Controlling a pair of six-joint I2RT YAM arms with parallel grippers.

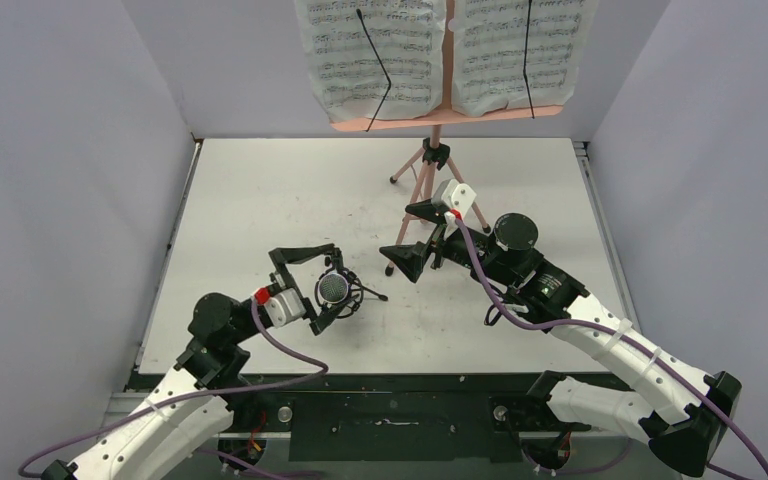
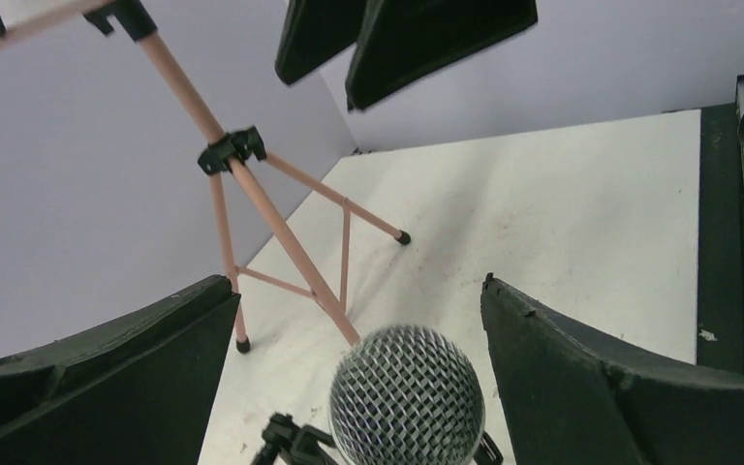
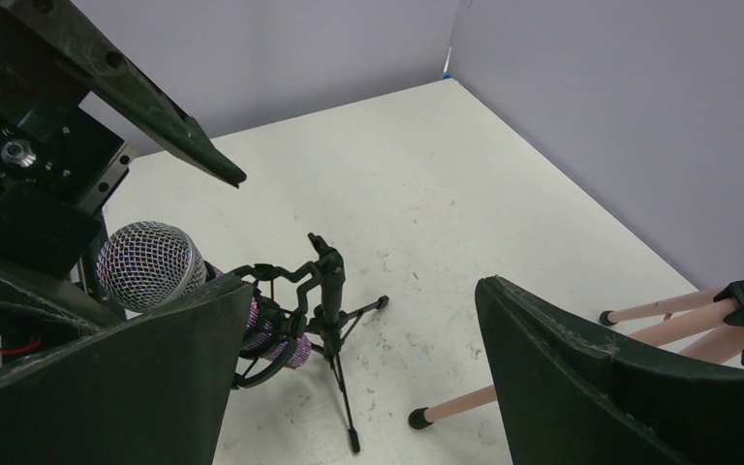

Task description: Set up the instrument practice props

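The pink music stand (image 1: 428, 165) stands at the back centre on tripod legs, with two white sheet-music pages (image 1: 380, 55) on its desk. The purple glitter microphone (image 1: 334, 289) with a silver head sits in the small black shock-mount tripod (image 1: 360, 292), which stands on the table. My left gripper (image 1: 325, 285) is open, its fingers either side of the microphone head (image 2: 407, 397) without touching. My right gripper (image 1: 415, 235) is open and empty, right of the microphone (image 3: 150, 266) and near the stand's front leg (image 3: 455, 402).
Grey walls close in the white table (image 1: 260, 200) on the left, back and right. A black rail (image 1: 390, 400) runs along the near edge between the arm bases. The stand's legs (image 2: 281, 232) spread over the back centre.
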